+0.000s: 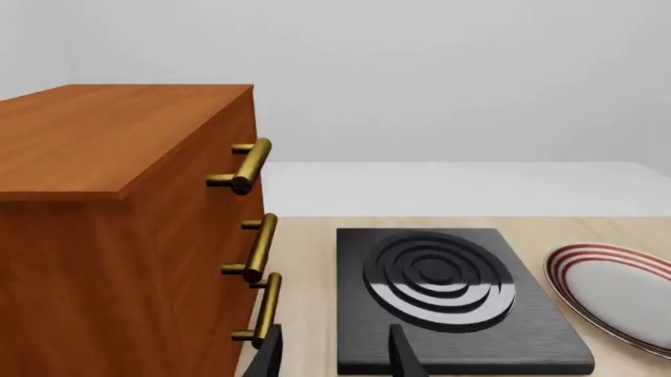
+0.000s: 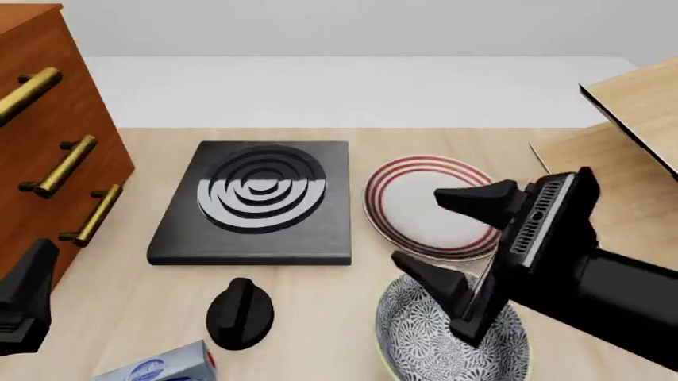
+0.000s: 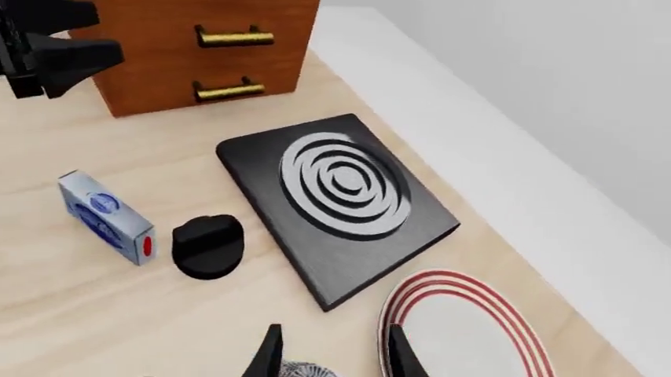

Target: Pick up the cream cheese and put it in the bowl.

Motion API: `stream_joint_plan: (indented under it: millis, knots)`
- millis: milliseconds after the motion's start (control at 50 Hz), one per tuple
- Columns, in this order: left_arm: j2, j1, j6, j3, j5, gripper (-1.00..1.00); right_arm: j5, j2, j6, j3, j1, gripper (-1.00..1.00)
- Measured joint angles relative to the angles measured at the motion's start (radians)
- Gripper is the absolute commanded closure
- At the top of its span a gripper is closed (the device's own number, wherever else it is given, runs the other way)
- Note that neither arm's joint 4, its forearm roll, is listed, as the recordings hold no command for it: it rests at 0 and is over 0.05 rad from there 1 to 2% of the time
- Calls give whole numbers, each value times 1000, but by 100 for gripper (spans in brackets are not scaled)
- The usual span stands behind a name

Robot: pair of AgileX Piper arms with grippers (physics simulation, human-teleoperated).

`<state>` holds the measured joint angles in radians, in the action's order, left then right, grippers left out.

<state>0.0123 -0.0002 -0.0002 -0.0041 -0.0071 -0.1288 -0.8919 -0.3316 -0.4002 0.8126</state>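
Note:
The cream cheese point(image 2: 159, 367), a light blue-grey box with blue ovals and a red end, lies flat at the table's near left; it also shows in the right wrist view point(image 3: 105, 216). The bowl point(image 2: 424, 341), grey-and-white patterned inside, stands at the near middle-right. My right gripper point(image 2: 418, 228) is open and empty, hovering above the bowl's far side and the plate's near rim; its fingers point(image 3: 270, 353) show in its wrist view. My left gripper point(image 2: 24, 305) is open and empty at the near left by the cabinet, left of the cream cheese; its fingers point(image 1: 404, 353) stand apart.
A black knob point(image 2: 240, 313) sits just right of the cream cheese. A black burner slab point(image 2: 260, 198) lies mid-table. A white plate with red rings point(image 2: 424, 202) lies right of it. A wooden drawer cabinet point(image 2: 43, 143) stands at left. A wooden board point(image 2: 636, 103) is at the right.

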Motion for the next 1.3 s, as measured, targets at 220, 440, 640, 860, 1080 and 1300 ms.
stream_joint_plan:
  millis: [220, 440, 640, 860, 1080, 1300]
  knots:
    - [0, 0, 0, 0, 0, -100, 32, -188, -21, -120, 133, -100]
    - [0, 0, 0, 0, 0, -100, 73, -338, -37, -233, 227, -100]
    - [0, 0, 0, 0, 0, -100, 110, -479, -46, -335, 298, -100]
    - [0, 0, 0, 0, 0, -100, 145, -624, -38, -447, 375, -100]
    - [0, 0, 0, 0, 0, -100, 182, -737, -31, -544, 431, -100]
    - [0, 0, 0, 0, 0, -100, 211, -826, -33, -624, 466, -100]
